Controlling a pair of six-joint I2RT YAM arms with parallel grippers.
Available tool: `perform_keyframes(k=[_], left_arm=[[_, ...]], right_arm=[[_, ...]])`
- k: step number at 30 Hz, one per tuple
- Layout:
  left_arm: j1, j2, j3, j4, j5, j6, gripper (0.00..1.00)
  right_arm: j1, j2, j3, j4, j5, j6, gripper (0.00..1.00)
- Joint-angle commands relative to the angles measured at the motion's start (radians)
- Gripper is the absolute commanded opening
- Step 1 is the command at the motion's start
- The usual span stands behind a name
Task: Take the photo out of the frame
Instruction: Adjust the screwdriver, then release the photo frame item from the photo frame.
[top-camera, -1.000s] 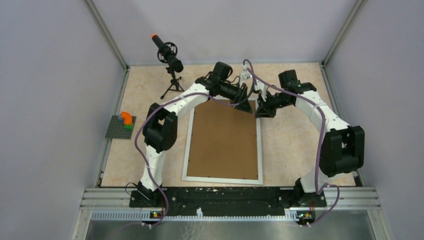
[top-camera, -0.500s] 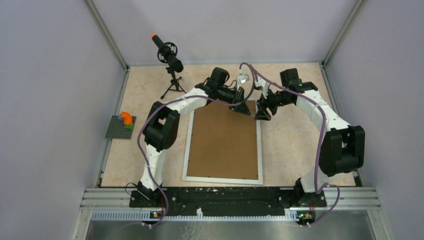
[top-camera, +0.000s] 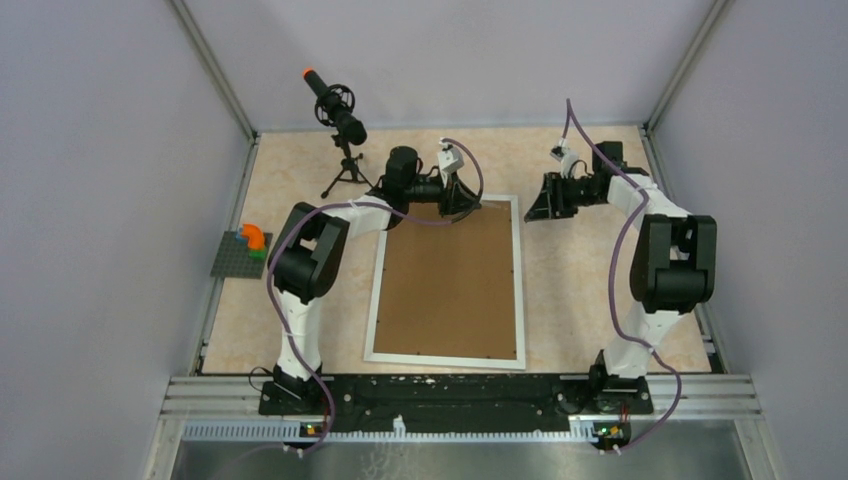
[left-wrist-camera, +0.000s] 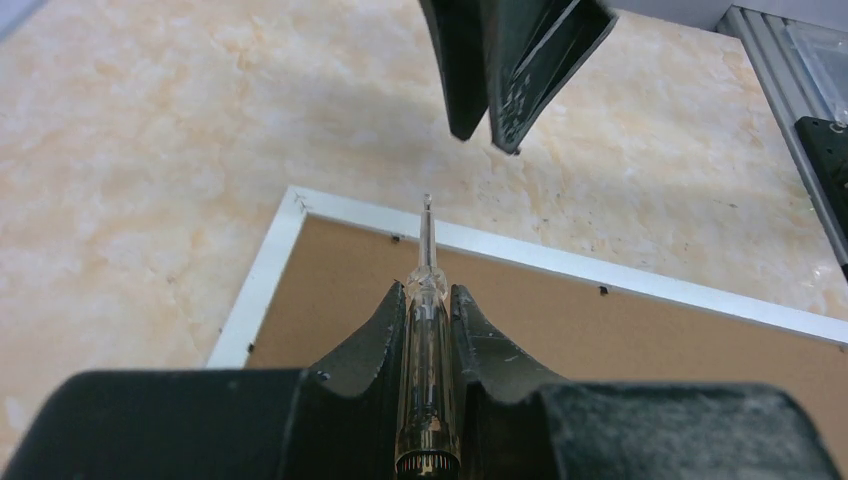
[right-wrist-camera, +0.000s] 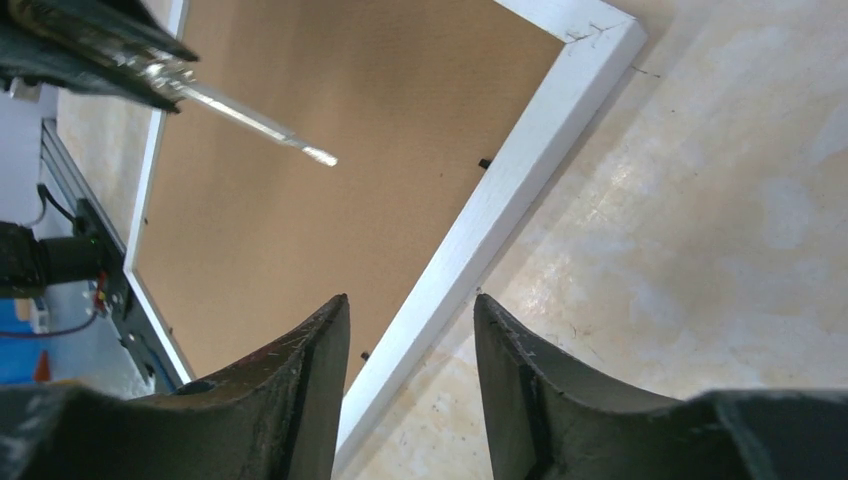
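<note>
From above, the two arms no longer crowd the far right corner of the frame (top-camera: 517, 290) as they did a second ago. The right fingers (top-camera: 538, 207) have drawn off to the right and now hang over bare tabletop (top-camera: 580, 290). The left fingers (top-camera: 462, 198) have shifted left along the frame's far edge. The frame has not moved and lies back up on the tabletop, its backing board (top-camera: 448, 280) hiding the photo. A microphone on a tripod (top-camera: 338, 115) stands at the far left and a grey brick plate (top-camera: 233, 260) lies at the left edge, both well clear. In the left wrist view, the left fingers (left-wrist-camera: 392, 322) are clamped on a clear-handled screwdriver (left-wrist-camera: 428, 335). Its tip is above the frame's far rail (left-wrist-camera: 520, 250), with small black tabs (left-wrist-camera: 602, 290) beside that rail. In the right wrist view, the right fingers (right-wrist-camera: 318, 360) stand apart with nothing between them, above the frame's right rail (right-wrist-camera: 500, 190). The screwdriver reaches in from the upper left.
</note>
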Motion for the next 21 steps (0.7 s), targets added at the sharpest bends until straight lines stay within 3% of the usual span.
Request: perform_keyframes(k=[1, 18, 21], left_arm=[[-0.002, 0.040, 0.006, 0.155, 0.053, 0.006, 0.00], [0.002, 0.153, 0.031, 0.114, 0.071, 0.085, 0.00], [0.002, 0.172, 0.041, 0.109, 0.060, 0.086, 0.00]], right_arm=[[0.004, 0.056, 0.002, 0.094, 0.017, 0.132, 0.45], [0.023, 0.166, -0.007, 0.197, 0.072, 0.253, 0.37], [0.023, 0.183, -0.008, 0.205, 0.083, 0.258, 0.32]])
